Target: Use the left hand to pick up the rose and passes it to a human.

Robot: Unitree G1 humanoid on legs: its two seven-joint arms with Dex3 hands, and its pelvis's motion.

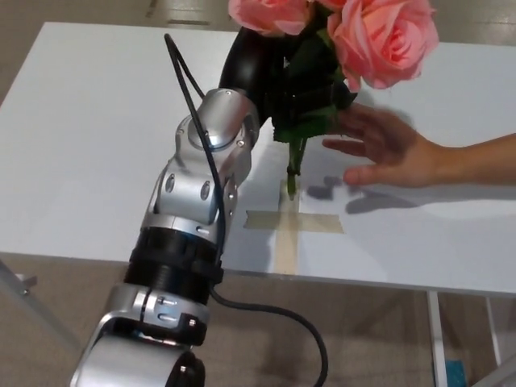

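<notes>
- Pink rose (385, 39) held above the white table (89, 137); three blooms visible at top edge, middle one (270, 14) cut off by the frame.
- One left hand (256, 68), black, closed around the leafy stem; stem end hangs over the tape cross (292, 229).
- One person's hand (387, 145), fingers spread, just beside the leaves.
- Right hand: out of frame.
</notes>
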